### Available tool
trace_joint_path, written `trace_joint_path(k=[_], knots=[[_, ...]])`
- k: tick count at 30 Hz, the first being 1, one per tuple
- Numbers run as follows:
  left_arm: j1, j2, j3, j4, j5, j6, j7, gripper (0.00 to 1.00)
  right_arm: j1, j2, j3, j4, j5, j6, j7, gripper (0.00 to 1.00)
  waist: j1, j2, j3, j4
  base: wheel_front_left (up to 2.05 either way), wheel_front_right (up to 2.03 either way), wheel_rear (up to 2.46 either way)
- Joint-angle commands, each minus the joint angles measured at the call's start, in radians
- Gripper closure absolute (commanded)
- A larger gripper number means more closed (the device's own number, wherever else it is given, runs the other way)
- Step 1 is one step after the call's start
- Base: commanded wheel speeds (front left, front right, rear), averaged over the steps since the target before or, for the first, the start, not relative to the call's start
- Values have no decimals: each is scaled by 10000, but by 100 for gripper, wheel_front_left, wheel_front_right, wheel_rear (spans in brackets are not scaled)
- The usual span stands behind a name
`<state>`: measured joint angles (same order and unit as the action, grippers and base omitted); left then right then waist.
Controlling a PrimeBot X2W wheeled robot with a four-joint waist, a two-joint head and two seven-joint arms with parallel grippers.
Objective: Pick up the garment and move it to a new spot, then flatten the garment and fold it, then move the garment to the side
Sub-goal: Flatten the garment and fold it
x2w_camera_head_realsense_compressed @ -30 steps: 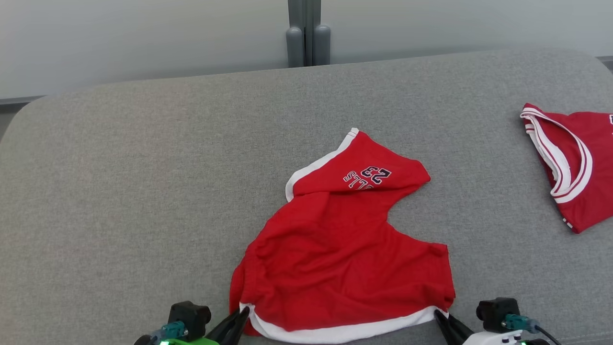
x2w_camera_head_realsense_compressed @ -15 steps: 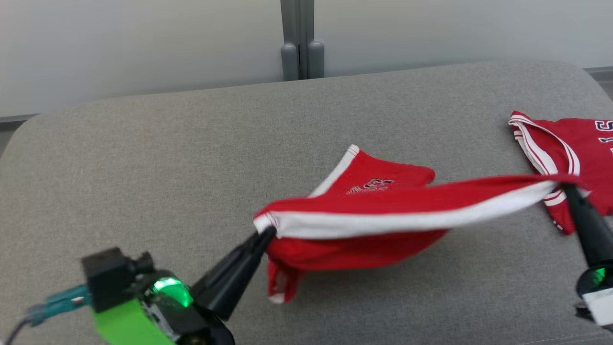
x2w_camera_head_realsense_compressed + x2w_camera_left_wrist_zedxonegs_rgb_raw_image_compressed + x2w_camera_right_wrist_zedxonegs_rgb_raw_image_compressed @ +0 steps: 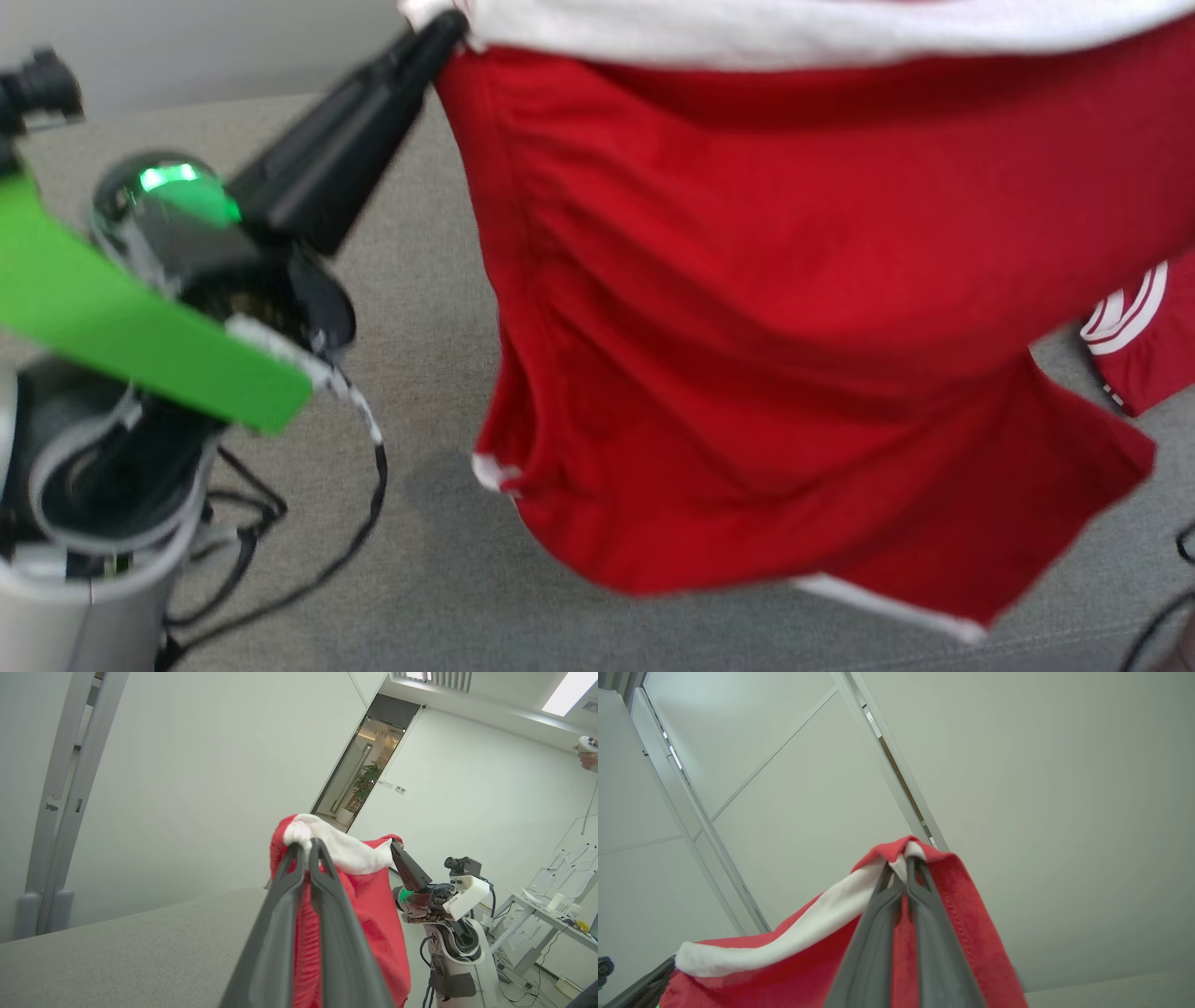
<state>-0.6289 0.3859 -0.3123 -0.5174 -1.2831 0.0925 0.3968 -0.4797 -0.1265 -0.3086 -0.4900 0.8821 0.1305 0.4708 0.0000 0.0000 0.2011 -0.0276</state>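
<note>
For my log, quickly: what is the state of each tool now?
Left tool: closed on the red fabric shorts with white trim.
Right tool: closed on the same shorts.

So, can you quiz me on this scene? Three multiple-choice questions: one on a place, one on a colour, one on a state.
1. Where is the second red garment?
A. on the grey surface, toward the robot's right
B. over the left arm
C. on the floor

2. What colour is the band topping the held garment?
A. black
B. white
C. yellow

3. How is the held garment carried?
A. lying flat
B. by one gripper
C. hung between left gripper and right gripper, both shut

Key:
1 A, it peeks past the held garment.
2 B, it shows white.
3 C, each wrist view shows its gripper clamped on the band.
</note>
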Motion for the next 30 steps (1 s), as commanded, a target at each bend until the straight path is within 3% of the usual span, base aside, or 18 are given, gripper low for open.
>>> trace_joint_path(k=[1, 4, 7, 9, 13, 17, 21, 30], knots=[[-609, -89, 38, 601, 221, -14, 40, 100, -812, 240, 80, 469, -304, -1, 113, 100, 0, 0, 977, -54, 0, 0, 0], [-2346, -44, -118, 2585, 1419, -353, -326, 100, -2959, 614, 244, 2083, -1573, -1, 53, 100, 0, 0, 1562, -109, 0, 0, 0], [-4053, -404, -518, 5126, 3043, -1072, -1603, 100, -4956, 734, 531, 4137, -2948, -1, -941, 100, 0, 0, 1971, -212, 0, 0, 0], [-4804, -826, -478, 6568, 3533, -1398, -2631, 100, -5736, 737, 675, 5452, -2902, -2, -1983, 100, 0, 0, 2049, -266, 0, 0, 0], [-5577, -1131, -604, 8649, 4604, -1849, -4742, 100, -6410, 761, 1388, 7194, -2706, -2, -3701, 100, 0, 0, 2134, -387, 0, 0, 0], [-4824, -1110, -1174, 9624, 4876, -2159, -5801, 100, -5108, 716, 2333, 7722, -2581, -4, -4426, 100, 0, 0, 2061, -491, 0, 0, 0], [-3080, -858, -1506, 9832, 4466, -2221, -6304, 100, -2993, 752, 2780, 7498, -2155, -1, -4801, 100, 0, 0, 1772, -516, 0, 0, 0], [2782, -748, -2284, 9000, 3232, -2217, -6602, 100, 3429, 712, 2544, 6094, -1630, -12, -4858, 100, 0, 0, 672, -100, 0, 0, 0]])
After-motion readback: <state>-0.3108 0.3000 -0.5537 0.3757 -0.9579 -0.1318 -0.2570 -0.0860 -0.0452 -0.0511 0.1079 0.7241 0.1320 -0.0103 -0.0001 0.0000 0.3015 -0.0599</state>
